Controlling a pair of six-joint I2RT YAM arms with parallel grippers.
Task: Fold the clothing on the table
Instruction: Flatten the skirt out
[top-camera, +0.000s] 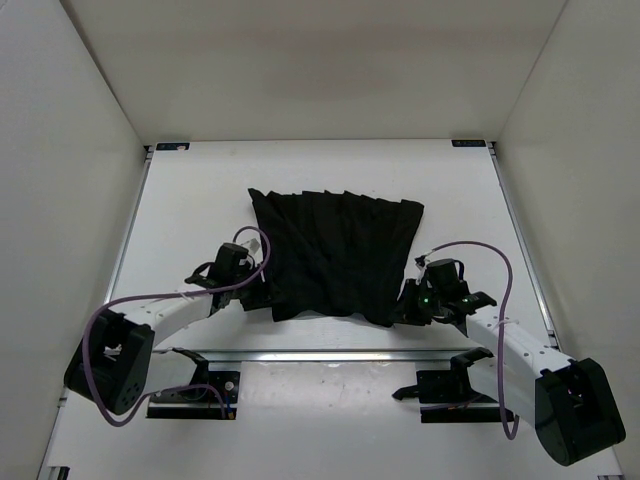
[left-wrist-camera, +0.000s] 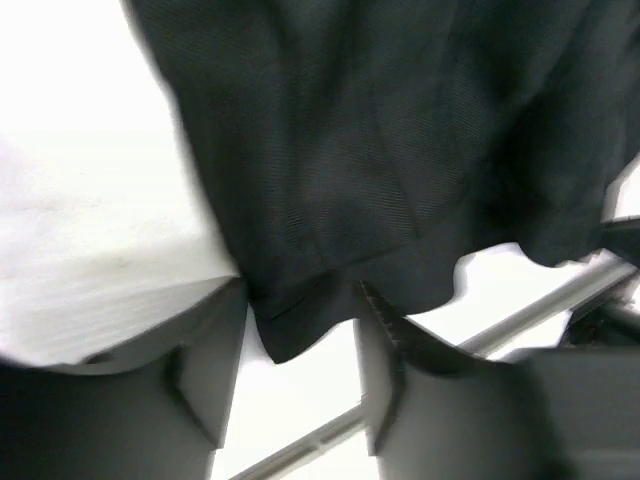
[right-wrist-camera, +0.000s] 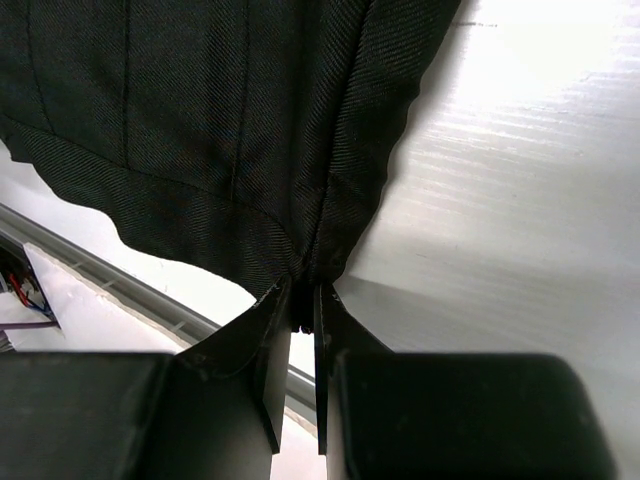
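The clothing (top-camera: 335, 252), a black ribbed garment, lies spread on the white table (top-camera: 190, 210). My left gripper (top-camera: 262, 296) sits at its near left corner. In the left wrist view that gripper (left-wrist-camera: 300, 325) stands open, and the garment's corner (left-wrist-camera: 290, 335) hangs loose between the fingers without being pinched. My right gripper (top-camera: 404, 306) is at the near right corner. The right wrist view shows the gripper (right-wrist-camera: 305, 305) shut on the hem of the clothing (right-wrist-camera: 220, 130), fabric bunched between its jaws.
A metal rail (top-camera: 330, 354) runs along the table's near edge just on the near side of both grippers. White walls enclose the table on the left, right and far sides. Purple cables (top-camera: 500, 270) loop over both arms.
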